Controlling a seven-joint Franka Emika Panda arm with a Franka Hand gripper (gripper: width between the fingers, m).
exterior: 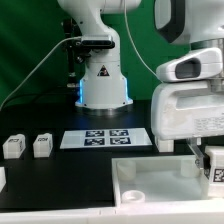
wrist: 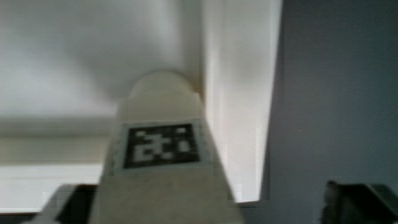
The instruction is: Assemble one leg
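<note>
A leg [wrist: 164, 145], a small white block with a black-and-white tag, stands between my fingers in the wrist view. It lies against one finger [wrist: 71, 203], and a gap shows between it and the other finger [wrist: 361, 203]. My gripper [wrist: 214, 208] is open around it. In the exterior view my gripper [exterior: 207, 166] is at the right, with this leg [exterior: 213, 165] at the right corner of the large white tray-like part [exterior: 150, 185]. Two more legs [exterior: 14, 146] [exterior: 42, 146] stand at the exterior view's left.
The marker board [exterior: 105, 137] lies in the middle in front of the robot base [exterior: 102, 80]. Part of another white block [exterior: 2, 178] shows at the left edge. In the wrist view the white tray surface [wrist: 71, 60] lies behind the leg, with dark table [wrist: 338, 80] beside it.
</note>
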